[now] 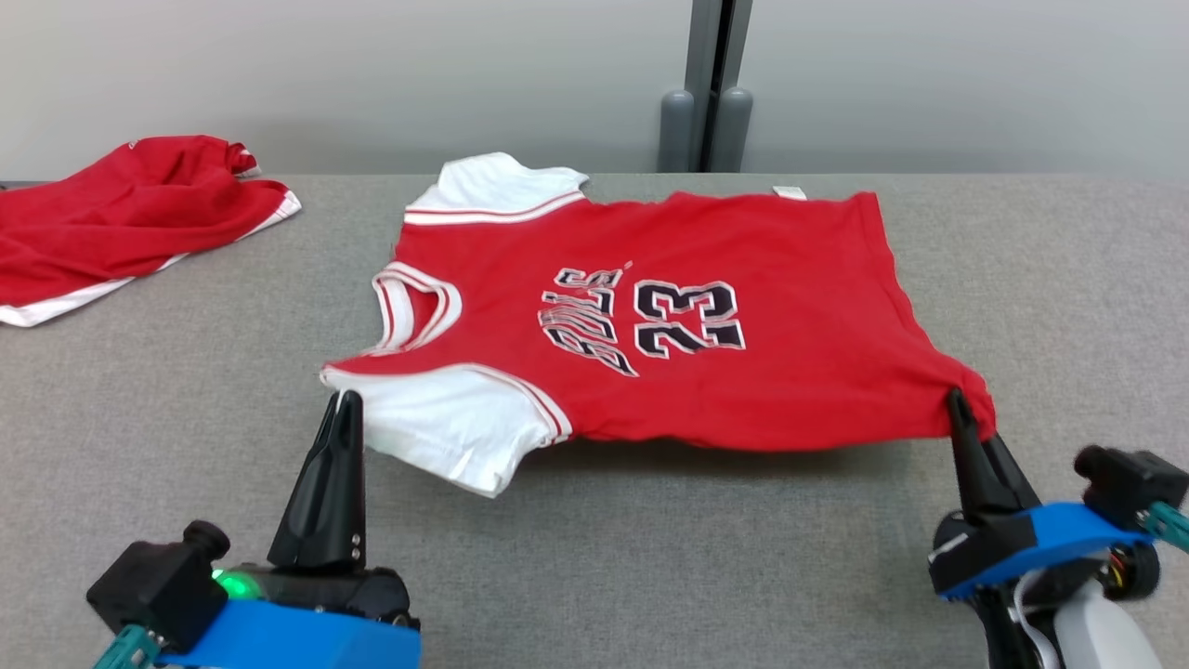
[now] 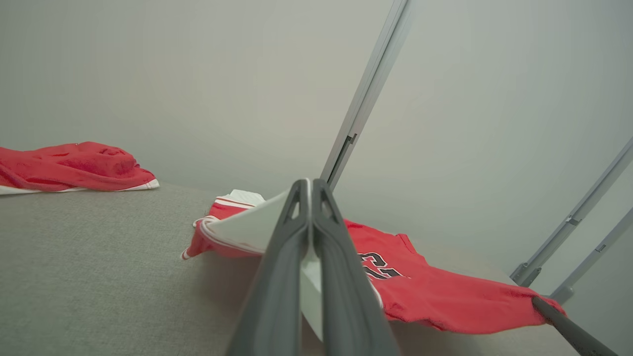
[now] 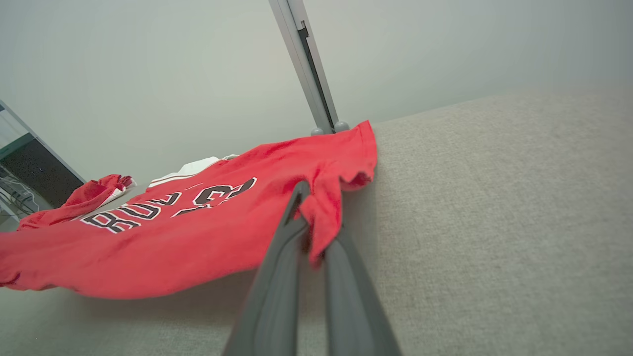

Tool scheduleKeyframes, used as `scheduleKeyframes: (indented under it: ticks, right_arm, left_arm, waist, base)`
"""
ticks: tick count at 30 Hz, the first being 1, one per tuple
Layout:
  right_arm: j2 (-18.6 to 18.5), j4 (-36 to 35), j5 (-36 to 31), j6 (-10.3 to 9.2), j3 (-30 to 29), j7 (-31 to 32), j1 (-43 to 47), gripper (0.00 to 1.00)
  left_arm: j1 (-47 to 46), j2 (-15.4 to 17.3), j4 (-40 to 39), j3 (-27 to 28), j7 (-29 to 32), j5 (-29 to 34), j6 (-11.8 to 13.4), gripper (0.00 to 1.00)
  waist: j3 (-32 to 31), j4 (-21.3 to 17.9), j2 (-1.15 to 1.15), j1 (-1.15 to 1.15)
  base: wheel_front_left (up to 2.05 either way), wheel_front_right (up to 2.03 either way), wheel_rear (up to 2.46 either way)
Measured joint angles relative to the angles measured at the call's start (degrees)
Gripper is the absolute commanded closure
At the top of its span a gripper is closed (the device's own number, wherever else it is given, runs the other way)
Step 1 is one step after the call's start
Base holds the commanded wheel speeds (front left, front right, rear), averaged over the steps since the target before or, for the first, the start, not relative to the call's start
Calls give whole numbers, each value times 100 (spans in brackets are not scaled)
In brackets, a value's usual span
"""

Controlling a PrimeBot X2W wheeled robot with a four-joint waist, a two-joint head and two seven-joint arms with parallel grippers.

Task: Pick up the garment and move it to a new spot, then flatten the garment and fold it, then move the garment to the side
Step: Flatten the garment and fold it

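The garment (image 1: 743,279) is a red jersey with white sleeves and the number 23, spread across the grey table with its near edge lifted off the cloth. My left gripper (image 1: 342,398) is shut on the near white sleeve (image 1: 437,432); in the left wrist view the white fabric (image 2: 247,227) is pinched between the dark fingers (image 2: 277,277). My right gripper (image 1: 957,398) is shut on the garment's near hem corner (image 1: 971,386); in the right wrist view red cloth (image 3: 321,217) drapes over the fingers (image 3: 277,277). The garment (image 3: 173,232) sags between the two grips.
A second red garment (image 1: 121,218) lies crumpled at the table's far left, also in the left wrist view (image 2: 74,168). A grey post (image 1: 711,88) stands behind the table's far edge. Grey table surface (image 1: 650,557) extends in front and to the right.
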Motion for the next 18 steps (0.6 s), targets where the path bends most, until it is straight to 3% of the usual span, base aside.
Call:
scheduleKeyframes:
  ticks: [8, 12, 18]
  right_arm:
    - [219, -1513, -205, 0, -426, 968, 1113, 100]
    - [241, -1519, -309, 0, -557, 1273, 1163, 100]
    - [253, -965, -278, 0, -536, 1482, 781, 100]
  left_arm:
    - [547, 129, -335, 0, 398, -138, 241, 100]
    - [523, 86, -20, -40, 416, -245, 166, 100]
    - [30, -10, 801, -24, 260, -339, -33, 100]
  waist:
    - [-24, 61, 0, 1]
    - [50, 57, 1, 2]
    - [301, 36, 3, 3]
  base:
    - [0, 0, 0]
    - [0, 0, 0]
    - [0, 0, 0]
